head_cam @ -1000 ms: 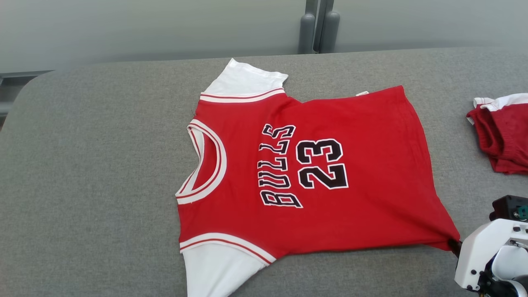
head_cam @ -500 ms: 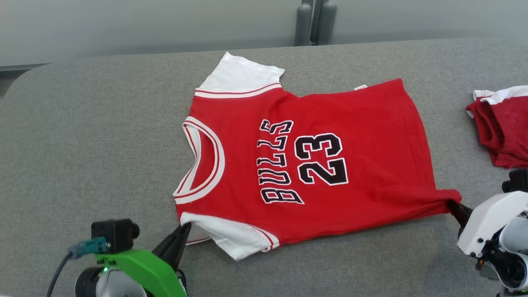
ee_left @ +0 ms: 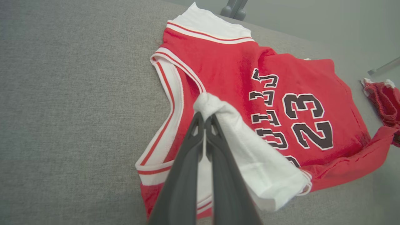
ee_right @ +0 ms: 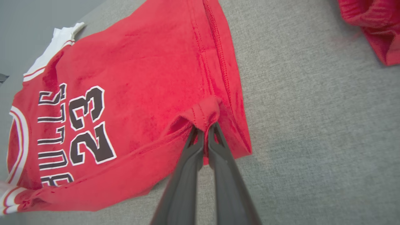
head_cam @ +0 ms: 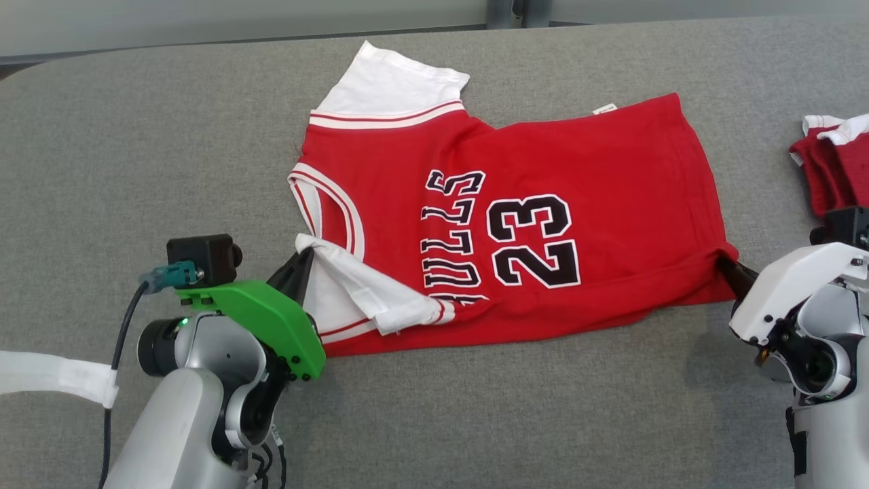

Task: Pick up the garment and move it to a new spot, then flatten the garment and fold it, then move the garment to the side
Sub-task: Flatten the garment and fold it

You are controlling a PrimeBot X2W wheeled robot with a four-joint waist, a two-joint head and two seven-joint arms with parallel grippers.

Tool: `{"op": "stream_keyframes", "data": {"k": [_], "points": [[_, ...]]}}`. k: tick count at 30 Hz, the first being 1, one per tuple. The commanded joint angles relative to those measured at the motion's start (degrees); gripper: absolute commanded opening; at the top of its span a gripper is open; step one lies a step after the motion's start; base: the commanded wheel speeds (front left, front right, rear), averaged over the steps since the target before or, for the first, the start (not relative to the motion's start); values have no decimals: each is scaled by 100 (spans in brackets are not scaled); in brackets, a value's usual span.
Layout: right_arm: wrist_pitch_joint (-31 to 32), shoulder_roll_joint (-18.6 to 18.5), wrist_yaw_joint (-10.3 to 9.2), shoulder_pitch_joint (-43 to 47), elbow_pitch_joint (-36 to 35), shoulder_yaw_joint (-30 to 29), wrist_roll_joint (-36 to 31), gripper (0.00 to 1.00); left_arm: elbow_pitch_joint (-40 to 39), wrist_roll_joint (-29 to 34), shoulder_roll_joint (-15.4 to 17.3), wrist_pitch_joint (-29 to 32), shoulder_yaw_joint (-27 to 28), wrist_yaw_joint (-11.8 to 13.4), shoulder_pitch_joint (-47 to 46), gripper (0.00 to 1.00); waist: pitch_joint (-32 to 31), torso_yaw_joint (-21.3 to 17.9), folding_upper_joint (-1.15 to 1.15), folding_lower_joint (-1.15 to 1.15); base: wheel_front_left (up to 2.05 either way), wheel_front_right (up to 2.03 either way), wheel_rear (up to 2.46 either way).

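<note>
Bright, even, soft light, no glare. The shirt (head_cam: 611, 170) casts a thin shadow along its 6 o'clock edge onto the table (head_cam: 136, 136). Wrist views curve at the edges; in the right one, the red cloth (ee_right: 372, 28) at 1 o'clock is blurred.

Before me is a grey table (head_cam: 122, 149) with a cloth-like top. On it, far to my right, lies a crumpled red cloth (head_cam: 831, 170) with white trim. Behind the far edge stand two grey posts (ee_left: 232, 9), close together, before a pale wall (head_cam: 204, 20).
</note>
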Motion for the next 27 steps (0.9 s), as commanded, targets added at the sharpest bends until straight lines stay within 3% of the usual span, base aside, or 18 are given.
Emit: {"op": "stream_keyframes", "data": {"k": [1,11,19,27], "points": [[-144,-13,-2,-176,209,50,-134,0,236,134,-21,-68,-9,17,-257,0,152,18,0,0,0,0,0],[-643,-17,-2,-659,880,179,-550,0,1116,430,-257,-585,-140,-59,-938,0,379,93,0,0,0,0,0],[-1016,-19,-2,-837,950,187,-563,0,1575,490,-316,-873,-132,-98,-1309,0,458,106,0,0,0,0,0],[-1487,-14,-2,-1024,881,568,-491,0,1932,528,-333,-1069,-125,-87,-1526,0,516,118,0,0,0,0,0]]}}
